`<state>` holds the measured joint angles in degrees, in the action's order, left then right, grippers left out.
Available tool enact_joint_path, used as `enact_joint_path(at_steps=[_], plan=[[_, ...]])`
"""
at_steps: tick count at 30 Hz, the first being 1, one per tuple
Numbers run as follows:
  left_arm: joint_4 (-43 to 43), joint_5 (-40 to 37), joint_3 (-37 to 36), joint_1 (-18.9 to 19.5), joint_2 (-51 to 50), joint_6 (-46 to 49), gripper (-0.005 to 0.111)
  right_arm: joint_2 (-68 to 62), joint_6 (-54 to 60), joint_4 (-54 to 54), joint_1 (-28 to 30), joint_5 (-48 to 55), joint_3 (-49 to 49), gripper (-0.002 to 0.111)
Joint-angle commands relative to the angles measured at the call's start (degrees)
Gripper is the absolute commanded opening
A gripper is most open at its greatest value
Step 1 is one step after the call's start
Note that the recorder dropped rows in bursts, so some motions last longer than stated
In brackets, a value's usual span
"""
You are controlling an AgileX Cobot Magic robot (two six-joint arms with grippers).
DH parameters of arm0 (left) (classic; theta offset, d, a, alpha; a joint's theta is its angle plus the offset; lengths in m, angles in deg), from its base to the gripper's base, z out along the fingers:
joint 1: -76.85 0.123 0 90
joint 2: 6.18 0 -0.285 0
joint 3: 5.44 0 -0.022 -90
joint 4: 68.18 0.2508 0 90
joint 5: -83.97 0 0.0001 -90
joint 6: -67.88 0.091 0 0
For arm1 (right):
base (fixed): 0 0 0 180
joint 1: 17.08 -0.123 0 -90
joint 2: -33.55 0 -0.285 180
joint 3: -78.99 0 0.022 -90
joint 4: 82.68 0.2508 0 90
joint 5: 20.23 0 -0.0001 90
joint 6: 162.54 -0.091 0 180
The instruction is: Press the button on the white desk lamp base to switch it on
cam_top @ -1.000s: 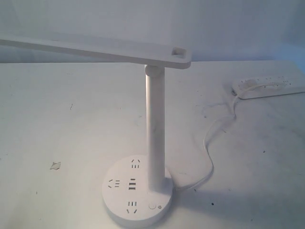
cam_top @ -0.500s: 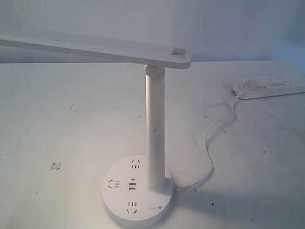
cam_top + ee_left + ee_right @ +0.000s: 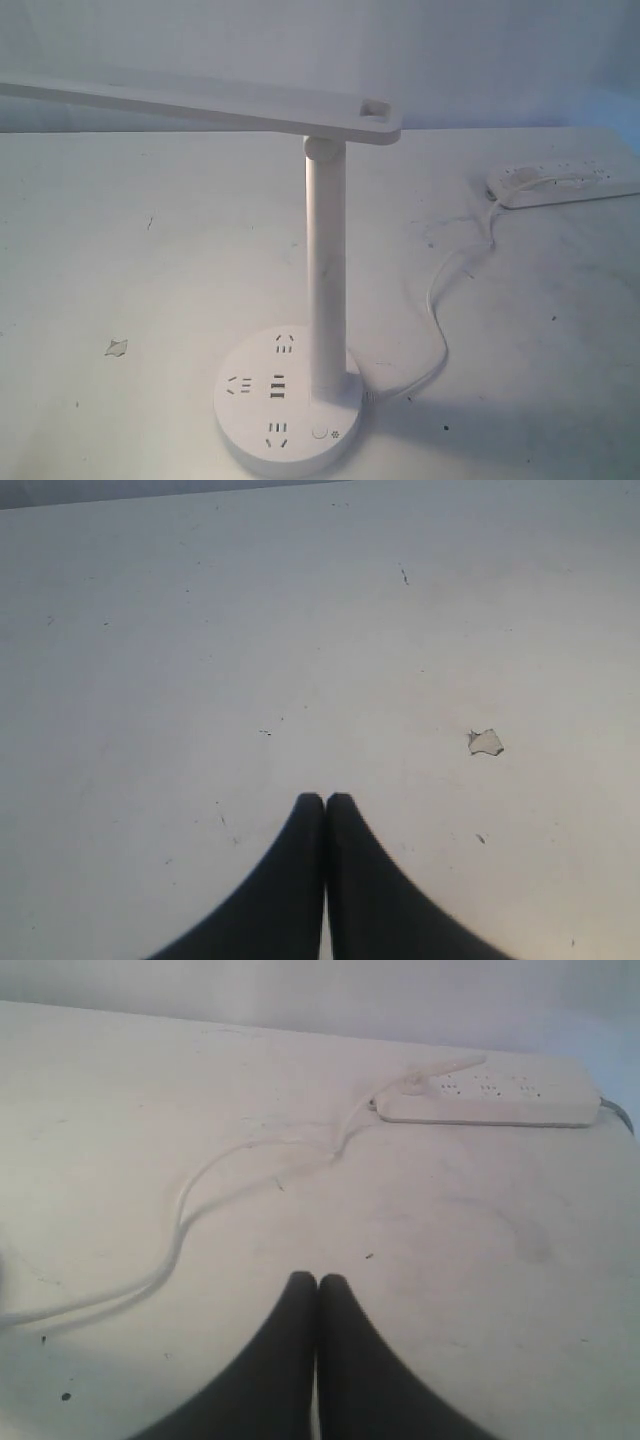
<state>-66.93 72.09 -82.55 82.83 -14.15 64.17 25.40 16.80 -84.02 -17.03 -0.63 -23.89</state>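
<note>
The white desk lamp [image 3: 325,270] stands near the front of the table in the exterior view, its long flat arm [image 3: 200,105] reaching left from the post. Its round base [image 3: 250,410] shows dark socket slots and two USB ports. The tiny round button [image 3: 319,433] sits at the base's front right, beside a small sun mark. Neither gripper appears in the exterior view. My left gripper [image 3: 325,798] is shut, empty, over bare table. My right gripper [image 3: 318,1280] is shut, empty, with the lamp's cord [image 3: 185,1220] beyond it.
A long white power strip [image 3: 565,183] [image 3: 490,1100] lies at the back right, with the lamp's cord [image 3: 440,320] curling from it to the base. A small chip in the table surface [image 3: 117,347] [image 3: 485,742] lies left of the base.
</note>
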Motion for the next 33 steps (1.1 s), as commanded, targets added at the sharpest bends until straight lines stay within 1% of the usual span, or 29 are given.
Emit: enact_joint_path(at_steps=[1,5,13,33], plan=[[0.0,0.2,-0.1,-0.5,0.2,0.1,0.000,0.4,0.7,0.3,3.5,0.0,0.1,0.000],[0.0,0.2,-0.1,-0.5,0.2,0.1,0.000,0.4,0.7,0.3,5.1,0.0,0.1,0.000],[0.0,0.2,-0.1,-0.5,0.2,0.1,0.000,0.4,0.7,1.3,6.3,0.0,0.1,0.000],[0.0,0.2,-0.1,-0.5,0.2,0.1,0.000,0.4,0.7,1.3,6.3,0.0,0.1,0.000]])
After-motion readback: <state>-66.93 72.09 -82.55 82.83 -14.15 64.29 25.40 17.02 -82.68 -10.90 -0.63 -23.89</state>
